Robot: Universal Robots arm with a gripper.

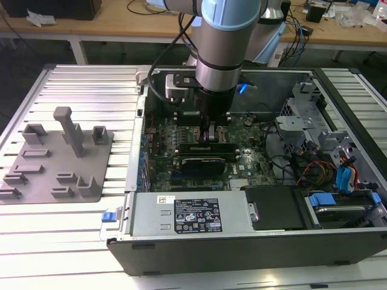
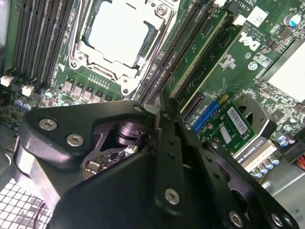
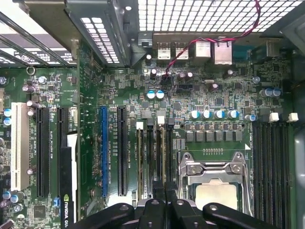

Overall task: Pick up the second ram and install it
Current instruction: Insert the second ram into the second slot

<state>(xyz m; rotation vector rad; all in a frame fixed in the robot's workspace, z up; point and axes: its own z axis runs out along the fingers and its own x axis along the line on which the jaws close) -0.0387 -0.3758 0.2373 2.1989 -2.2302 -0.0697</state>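
Black tool (image 2: 159, 143) hangs close over the motherboard's memory slots (image 3: 155, 157); I judge it's pressing the green ram stick (image 2: 200, 52) down; fingers are shut.

Robotics lab, open computer case (image 1: 242, 235), slatted metal table (image 1: 78, 90), cluttered workbench (image 1: 91, 27)

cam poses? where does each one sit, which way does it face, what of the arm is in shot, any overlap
Exterior view: off the arm, above the open computer case, looking down; arm reaches into it; grey holder tray at the exterior view's left.
First wrist view: on the wrist, looking down at the motherboard; claw at frame edge.
Second wrist view: on the wrist, angled across the board; claw linkage fills the foreground.
Shared: CPU socket in both wrist views.
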